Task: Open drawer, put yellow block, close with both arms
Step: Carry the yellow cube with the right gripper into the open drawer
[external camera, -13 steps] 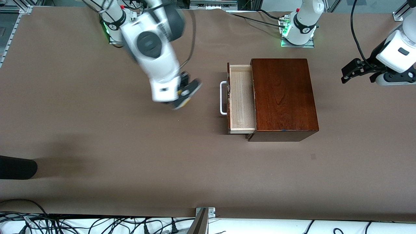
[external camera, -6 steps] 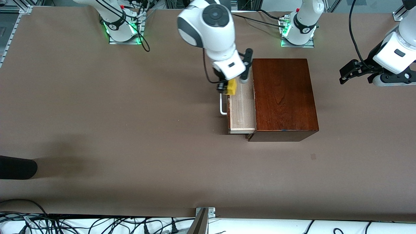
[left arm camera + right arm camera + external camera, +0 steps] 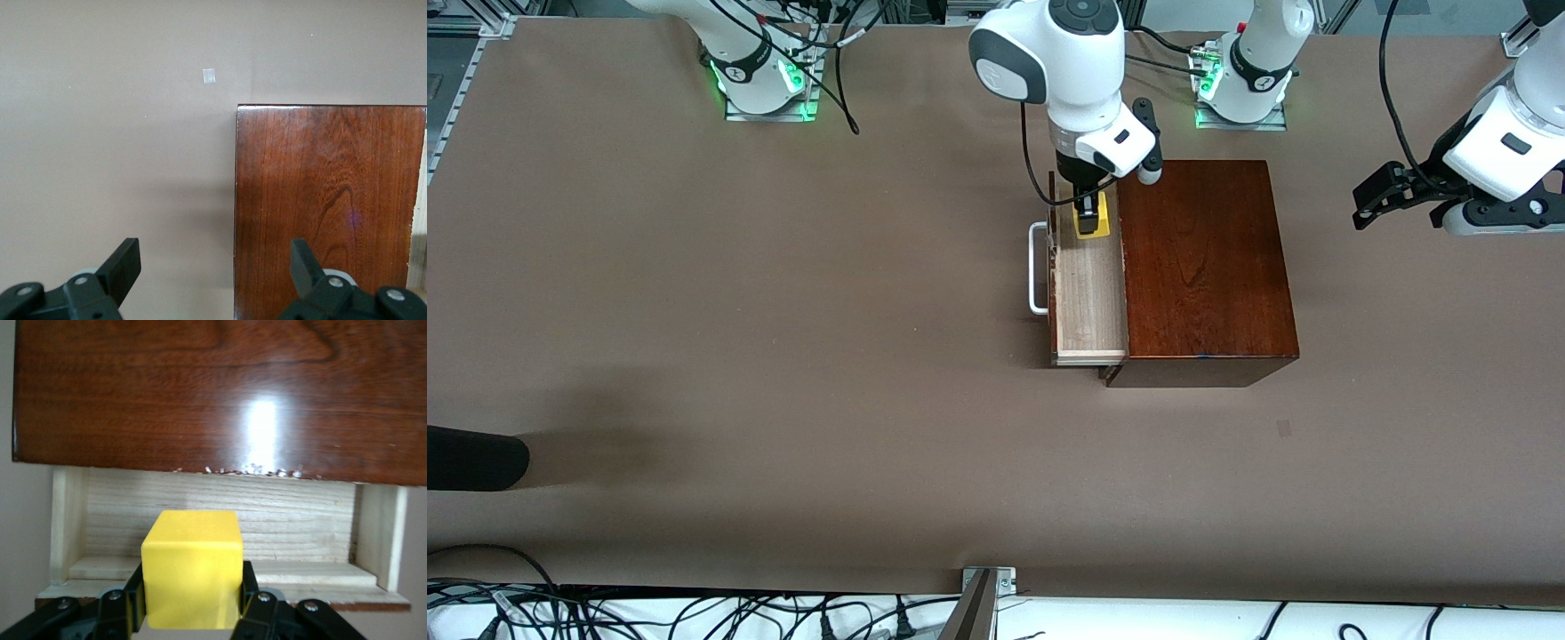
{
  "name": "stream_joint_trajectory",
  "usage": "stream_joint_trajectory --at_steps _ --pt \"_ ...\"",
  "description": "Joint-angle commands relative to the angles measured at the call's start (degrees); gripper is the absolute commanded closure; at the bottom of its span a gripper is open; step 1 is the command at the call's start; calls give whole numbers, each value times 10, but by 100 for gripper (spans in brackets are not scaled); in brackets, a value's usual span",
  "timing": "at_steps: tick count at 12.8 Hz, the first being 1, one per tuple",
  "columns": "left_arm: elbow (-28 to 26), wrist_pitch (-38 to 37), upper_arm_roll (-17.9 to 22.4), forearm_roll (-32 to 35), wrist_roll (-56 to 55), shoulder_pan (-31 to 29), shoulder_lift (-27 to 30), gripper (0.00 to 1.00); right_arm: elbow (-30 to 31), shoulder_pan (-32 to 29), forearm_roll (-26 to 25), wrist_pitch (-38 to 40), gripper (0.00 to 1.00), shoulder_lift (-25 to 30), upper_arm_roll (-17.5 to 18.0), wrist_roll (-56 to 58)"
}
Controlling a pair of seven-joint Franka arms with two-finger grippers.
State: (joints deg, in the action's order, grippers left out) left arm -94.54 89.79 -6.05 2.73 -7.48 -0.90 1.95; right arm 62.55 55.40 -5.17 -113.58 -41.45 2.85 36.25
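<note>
The reddish-brown wooden box [image 3: 1200,267] stands mid-table with its drawer [image 3: 1089,298] pulled out toward the right arm's end, showing a pale interior and a white handle [image 3: 1037,267]. My right gripper [image 3: 1087,218] is shut on the yellow block [image 3: 1092,224] and hangs over the drawer's end toward the arms' bases. In the right wrist view the yellow block [image 3: 191,567] sits between the black fingers [image 3: 250,593], with the drawer [image 3: 220,510] under it. My left gripper [image 3: 1360,197] waits open above the table at the left arm's end. In the left wrist view my left gripper [image 3: 213,267] holds nothing.
A black rounded object [image 3: 471,458] lies at the table's edge at the right arm's end. A small pale mark [image 3: 1284,428] is on the tabletop nearer the front camera than the box. A metal bracket [image 3: 983,587] and cables line the near edge.
The right arm swung with the yellow block from over the bare table to over the open drawer and turned its gripper downward. The left arm shifted only slightly.
</note>
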Motion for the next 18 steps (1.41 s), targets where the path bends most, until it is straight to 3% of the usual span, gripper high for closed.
stream_joint_trajectory --at_steps 1,18 --pt "2 -1 -4 -14 12 -6 9 0 -4 8 -23 9 100 -14 -6 42" --pt "16 -10 -9 -14 7 2 4 0 -8 12 -29 -19 100 -75 -7 -19"
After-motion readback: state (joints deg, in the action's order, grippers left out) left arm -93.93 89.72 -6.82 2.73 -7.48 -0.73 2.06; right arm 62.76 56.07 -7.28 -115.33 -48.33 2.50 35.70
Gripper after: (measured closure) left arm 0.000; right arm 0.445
